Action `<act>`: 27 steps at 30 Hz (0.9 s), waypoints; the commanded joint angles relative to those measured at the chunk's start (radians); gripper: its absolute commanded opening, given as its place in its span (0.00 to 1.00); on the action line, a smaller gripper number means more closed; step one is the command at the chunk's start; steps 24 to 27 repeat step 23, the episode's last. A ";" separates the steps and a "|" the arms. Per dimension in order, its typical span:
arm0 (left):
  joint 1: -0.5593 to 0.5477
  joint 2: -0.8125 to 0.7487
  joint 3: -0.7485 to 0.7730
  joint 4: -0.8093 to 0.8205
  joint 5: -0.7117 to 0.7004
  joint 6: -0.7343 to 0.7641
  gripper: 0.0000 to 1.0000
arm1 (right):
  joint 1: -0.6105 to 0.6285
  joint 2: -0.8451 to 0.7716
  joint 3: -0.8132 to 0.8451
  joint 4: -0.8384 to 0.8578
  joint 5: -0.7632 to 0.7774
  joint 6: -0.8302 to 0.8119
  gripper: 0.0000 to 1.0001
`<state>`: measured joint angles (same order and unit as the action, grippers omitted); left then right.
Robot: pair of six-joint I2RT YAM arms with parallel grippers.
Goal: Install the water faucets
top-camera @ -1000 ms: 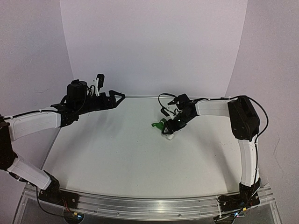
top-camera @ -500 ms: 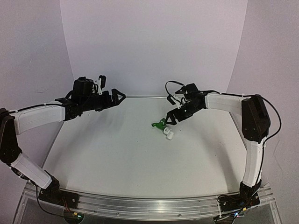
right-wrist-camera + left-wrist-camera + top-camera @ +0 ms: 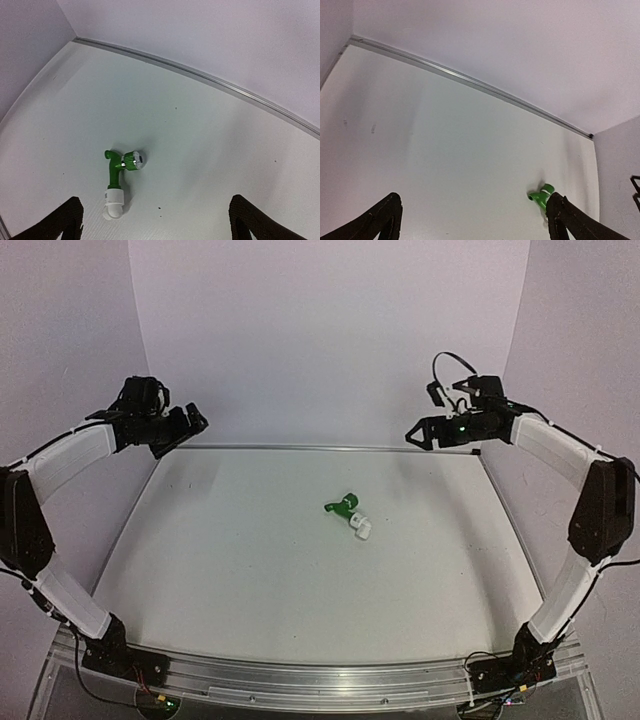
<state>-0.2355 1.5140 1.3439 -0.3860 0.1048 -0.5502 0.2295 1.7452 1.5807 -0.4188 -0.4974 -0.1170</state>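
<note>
White walls closed the scene on three sides, and the pale counter (image 3: 230, 580) filled the middle of the top view, with much bare surface around the parts. A thin metal strip (image 3: 300, 448) ran along its far edge, under the back wall.

Both arms were raised and drawn apart. The left end effector (image 3: 196, 423) hung in the upper left of the frame and the right end effector (image 3: 413, 433) in the upper right, both near the side walls. Each had its jaws spread wide and held nothing.

The green tap (image 3: 343, 506) lay on its side slightly right of centre, well apart from every edge. The white fitting (image 3: 361, 529) sat on its lower end, and the two looked joined as one piece. I judged the joining done, though the pictures could not show whether the fitting was fully seated. The centre was free for a descent, while the arms had little room near the walls.
</note>
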 commanded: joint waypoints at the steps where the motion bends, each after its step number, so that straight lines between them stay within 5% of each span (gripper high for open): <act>1: 0.059 0.105 0.134 -0.133 -0.025 0.038 1.00 | -0.138 -0.064 -0.068 0.028 -0.145 0.082 0.98; 10: 0.077 0.156 0.130 -0.088 -0.036 0.016 1.00 | -0.251 -0.074 -0.229 0.135 -0.245 0.176 0.98; 27: 0.080 0.128 0.078 -0.023 -0.018 0.013 1.00 | -0.254 -0.106 -0.310 0.256 -0.217 0.235 0.98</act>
